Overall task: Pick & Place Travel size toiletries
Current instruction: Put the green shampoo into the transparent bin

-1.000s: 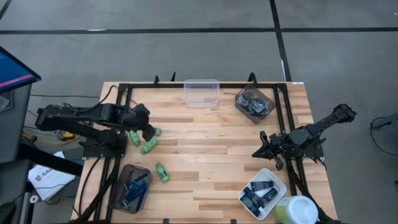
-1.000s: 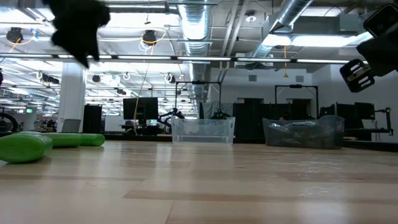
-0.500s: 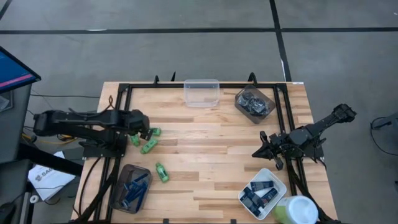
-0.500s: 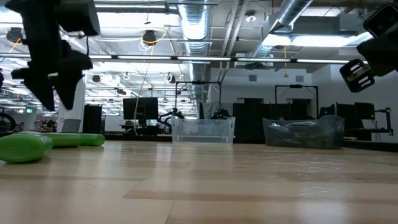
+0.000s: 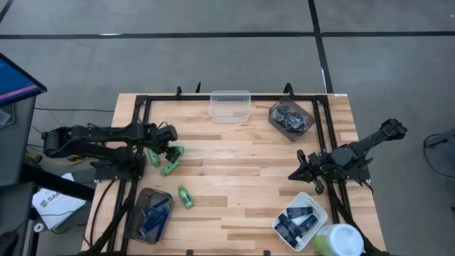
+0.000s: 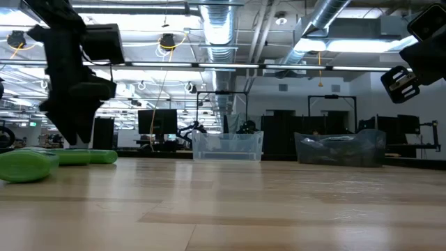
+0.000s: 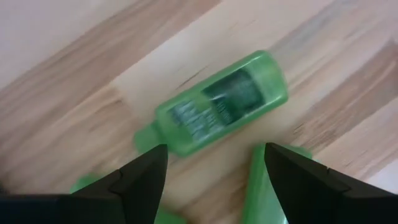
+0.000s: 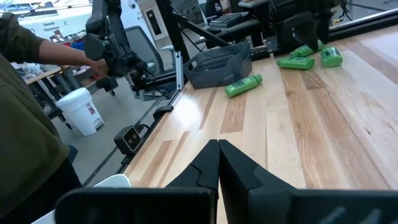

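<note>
Four green bottles (image 5: 170,168) remain unsorted on the table (image 5: 242,185); other toiletries are already binned. Left gripper (image 5: 168,147) is held wide above one; right gripper (image 5: 297,173) is parked, fingers closed.

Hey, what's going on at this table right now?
A two-armed robot is sorting travel toiletries into tubs. The left gripper hangs open over a cluster of green mini bottles near the table's left edge, holding nothing. Another green bottle lies beside the grey tub of blue razors. The right gripper is shut and waits at the right side, near the white tub of dark tubes.
</note>
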Robot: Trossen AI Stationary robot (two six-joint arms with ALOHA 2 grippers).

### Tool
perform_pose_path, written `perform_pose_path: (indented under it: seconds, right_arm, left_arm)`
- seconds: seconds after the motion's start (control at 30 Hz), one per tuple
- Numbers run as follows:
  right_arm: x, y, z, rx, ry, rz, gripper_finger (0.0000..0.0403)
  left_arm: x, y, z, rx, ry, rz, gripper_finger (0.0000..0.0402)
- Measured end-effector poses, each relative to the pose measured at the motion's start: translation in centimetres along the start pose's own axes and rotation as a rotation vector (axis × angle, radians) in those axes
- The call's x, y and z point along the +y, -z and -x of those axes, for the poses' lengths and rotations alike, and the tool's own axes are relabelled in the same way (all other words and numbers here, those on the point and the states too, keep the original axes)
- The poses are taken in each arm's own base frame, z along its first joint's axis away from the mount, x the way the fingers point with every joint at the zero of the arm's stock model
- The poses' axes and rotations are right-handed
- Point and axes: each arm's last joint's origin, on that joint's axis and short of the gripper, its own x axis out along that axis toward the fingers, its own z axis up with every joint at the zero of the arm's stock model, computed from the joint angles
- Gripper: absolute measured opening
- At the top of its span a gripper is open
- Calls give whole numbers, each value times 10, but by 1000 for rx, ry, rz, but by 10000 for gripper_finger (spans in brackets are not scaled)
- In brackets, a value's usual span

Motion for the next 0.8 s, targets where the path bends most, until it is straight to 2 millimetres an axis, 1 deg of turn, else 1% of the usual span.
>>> perform_pose_path:
  seconds: [0.17,0.27,0.4,0.5,0.63,0.7,0.8]
  right_arm:
    - [0,0,0,0,0,0,0]
    - [0,0,0,0,0,0,0]
    - [0,0,0,-1,-1,0,0]
    - [0,0,0,-1,-1,0,0]
    - [0,0,0,-1,-1,0,0]
    - [0,0,0,-1,-1,0,0]
    - [0,0,0,-1,-1,0,0]
  left_arm:
    - [0,-11,-12,38,26,-146,266]
    - [1,-15,-19,61,13,-144,272]
    - [-1,-19,-21,15,18,-175,277]
    - [-4,-23,-21,-34,46,-210,278]
    - [-10,-27,-18,-55,132,-283,278]
    - [-14,-30,-14,-53,160,-348,278]
    - [-20,-42,-3,-120,185,-429,278]
